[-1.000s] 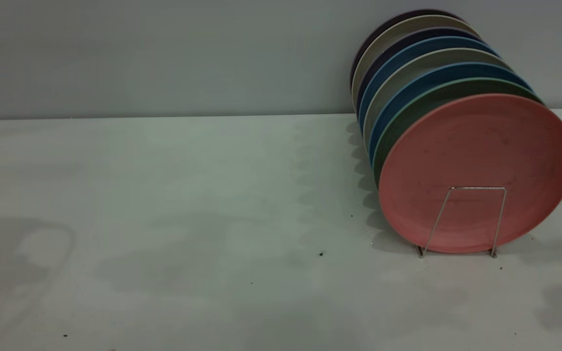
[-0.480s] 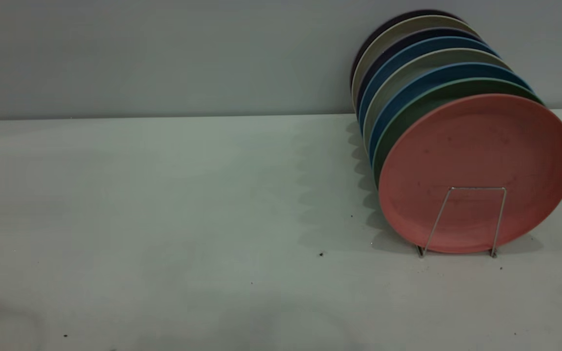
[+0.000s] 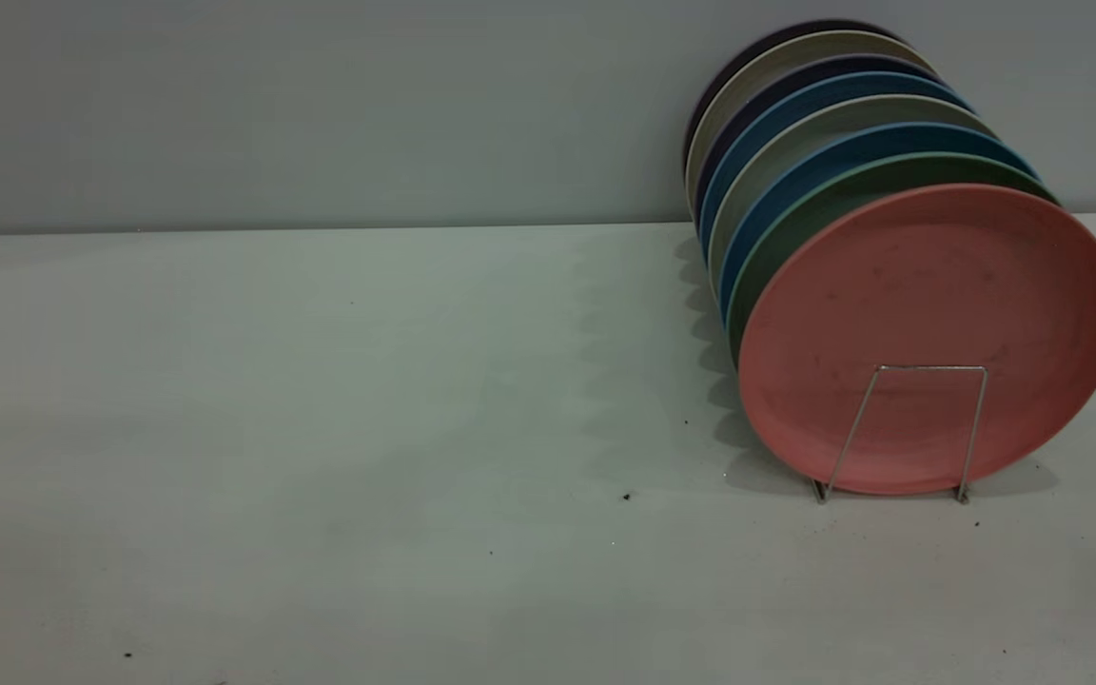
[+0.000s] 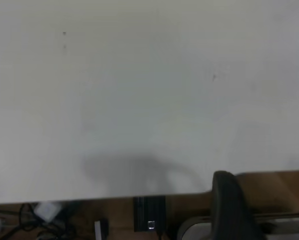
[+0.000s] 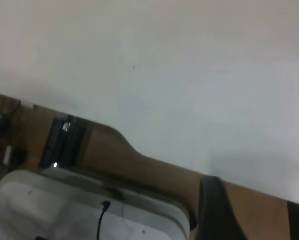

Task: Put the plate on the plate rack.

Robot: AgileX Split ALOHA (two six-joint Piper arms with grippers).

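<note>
The salmon-pink plate (image 3: 929, 285) stands on edge in the front slot of the wire plate rack (image 3: 933, 366) at the table's right, leaning against the plates behind it. Neither gripper shows in the exterior view. In the left wrist view my left gripper (image 4: 268, 205) is open and empty over the table's near edge. In the right wrist view my right gripper (image 5: 257, 215) is open and empty, also over the table's edge. Both are far from the rack.
Several more plates stand in the rack behind the pink one, among them a green plate (image 3: 800, 214) and a blue plate (image 3: 776, 181). A grey wall runs behind the table (image 3: 320, 381). A brown surface with cables (image 4: 49, 220) lies past the table's edge.
The arm shadows at the lower left and lower right of the table have faded out of the exterior view. The plate and rack have not moved.
</note>
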